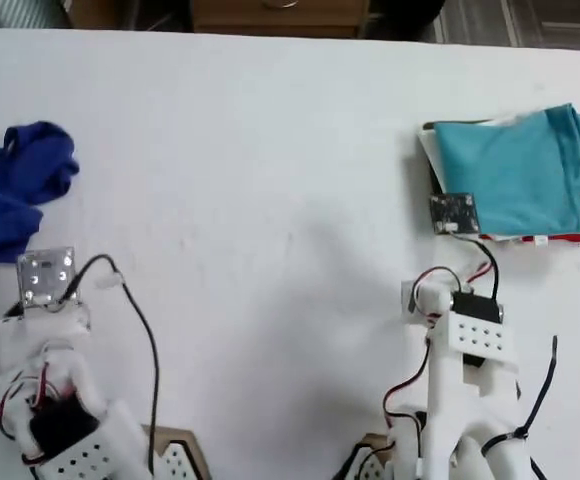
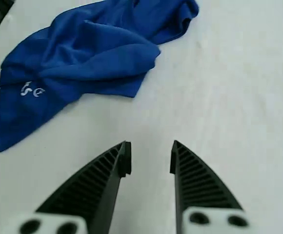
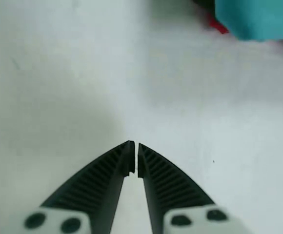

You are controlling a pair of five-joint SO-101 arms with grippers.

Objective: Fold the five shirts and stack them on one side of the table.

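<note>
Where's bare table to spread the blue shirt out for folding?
The wide middle of the table is bare, from the crumpled blue shirt at the left edge across to the folded stack at the right. Bare too in front of the left hand. Crowded: the right side, where stack and right arm sit close.

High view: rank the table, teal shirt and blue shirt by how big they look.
1. table: largest.
2. teal shirt, folded.
3. blue shirt, crumpled; the picture's edge cuts it off, so this order is unsure.
</note>
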